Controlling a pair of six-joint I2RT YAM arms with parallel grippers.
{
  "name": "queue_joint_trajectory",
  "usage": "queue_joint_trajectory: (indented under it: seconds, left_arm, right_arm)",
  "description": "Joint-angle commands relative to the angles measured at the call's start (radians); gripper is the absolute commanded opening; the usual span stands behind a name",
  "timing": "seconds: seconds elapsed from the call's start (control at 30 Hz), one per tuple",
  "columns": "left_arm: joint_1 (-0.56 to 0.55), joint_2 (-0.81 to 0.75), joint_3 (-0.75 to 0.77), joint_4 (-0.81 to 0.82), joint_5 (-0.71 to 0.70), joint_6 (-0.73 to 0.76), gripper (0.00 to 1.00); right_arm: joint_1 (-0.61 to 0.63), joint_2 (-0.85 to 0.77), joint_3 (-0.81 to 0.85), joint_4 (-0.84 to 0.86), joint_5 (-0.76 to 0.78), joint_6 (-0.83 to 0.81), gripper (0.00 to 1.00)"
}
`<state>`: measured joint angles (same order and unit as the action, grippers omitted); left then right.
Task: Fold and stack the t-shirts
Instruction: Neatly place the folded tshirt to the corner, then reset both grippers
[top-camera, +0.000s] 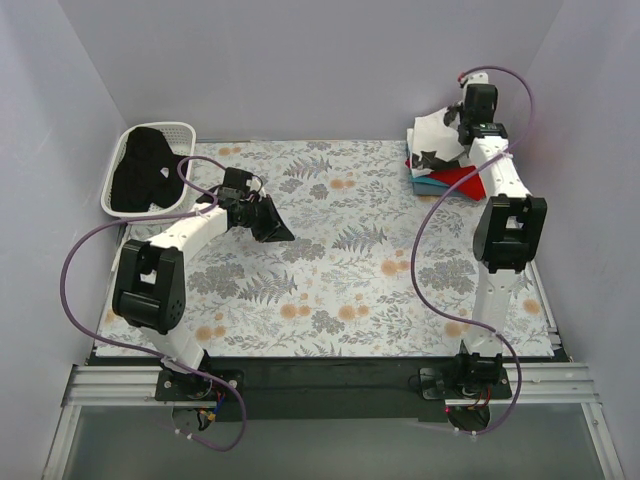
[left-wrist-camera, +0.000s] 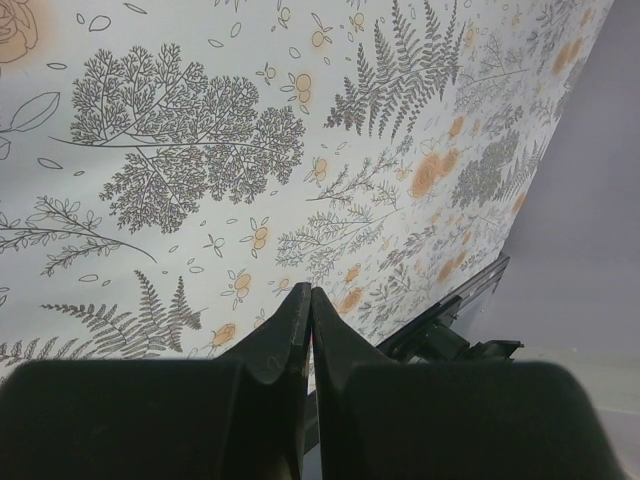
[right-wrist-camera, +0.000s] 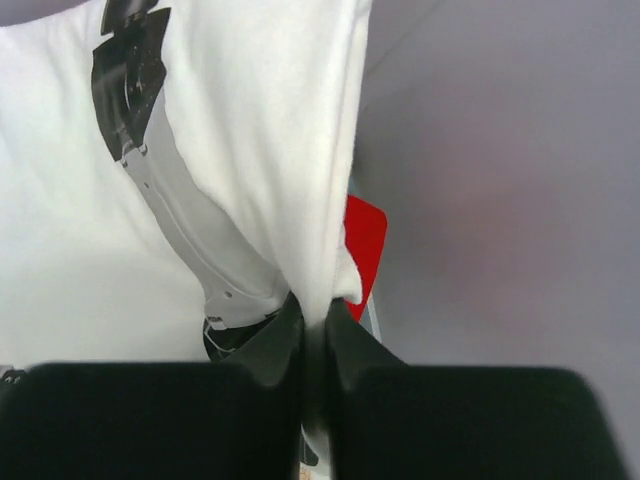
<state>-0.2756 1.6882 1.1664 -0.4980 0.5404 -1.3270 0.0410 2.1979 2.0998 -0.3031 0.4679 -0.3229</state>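
Observation:
The white t-shirt with black print (top-camera: 435, 142) hangs at the far right corner, over the red t-shirt (top-camera: 463, 181) and the teal t-shirt (top-camera: 430, 186) stacked below it. My right gripper (top-camera: 462, 117) is shut on a fold of the white t-shirt (right-wrist-camera: 200, 150); the red one (right-wrist-camera: 364, 240) shows behind it in the right wrist view. The black t-shirt (top-camera: 145, 170) lies in the white lattice basket (top-camera: 184, 131) at the far left. My left gripper (top-camera: 281, 232) is shut and empty above the floral table cloth (left-wrist-camera: 200, 160); its fingertips (left-wrist-camera: 309, 297) touch.
The floral cloth (top-camera: 330, 260) covers the table. Grey walls close in on the left, back and right. Purple cables loop from both arms. The table's black front rail (left-wrist-camera: 470, 300) shows in the left wrist view.

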Motion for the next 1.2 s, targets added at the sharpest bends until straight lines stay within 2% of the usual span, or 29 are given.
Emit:
queue_joint_trajectory:
  seconds: [0.0,0.03,0.07,0.23,0.47,0.57,0.7,0.97,1.17]
  left_arm:
    - [0.007,0.014,0.016,0.010,0.038,0.014,0.01]
    - [0.007,0.016,0.015,0.012,0.039,0.012,0.01]
    - [0.007,0.016,0.013,0.015,0.038,0.011,0.01]
    - [0.007,-0.001,0.013,0.022,0.027,0.005,0.03]
    - [0.007,-0.053,-0.010,0.038,-0.017,-0.001,0.11]
    - [0.007,-0.091,-0.031,0.045,-0.048,-0.009,0.14]
    - [0.007,-0.159,-0.074,0.055,-0.082,-0.020,0.16]
    - [0.009,-0.341,-0.197,0.064,-0.183,-0.014,0.19]
    - [0.010,-0.472,-0.304,0.070,-0.244,-0.006,0.20]
  right_arm:
    - [-0.094,-0.061,-0.053,0.064,-0.040,0.140,0.42]
    - [-0.098,-0.063,-0.070,0.062,-0.051,0.159,0.68]
    - [-0.098,-0.067,-0.066,0.038,-0.063,0.177,0.98]
    - [-0.092,-0.081,0.042,-0.088,-0.208,0.315,0.98]
    - [-0.012,-0.251,-0.087,-0.099,-0.350,0.445,0.98]
    - [0.042,-0.340,-0.207,-0.093,-0.399,0.493,0.98]
    - [0.166,-0.480,-0.398,-0.061,-0.370,0.521,0.98]
    - [0.428,-0.834,-0.897,0.041,-0.353,0.627,0.98]
    - [0.481,-1.058,-1.133,0.065,-0.388,0.688,0.98]
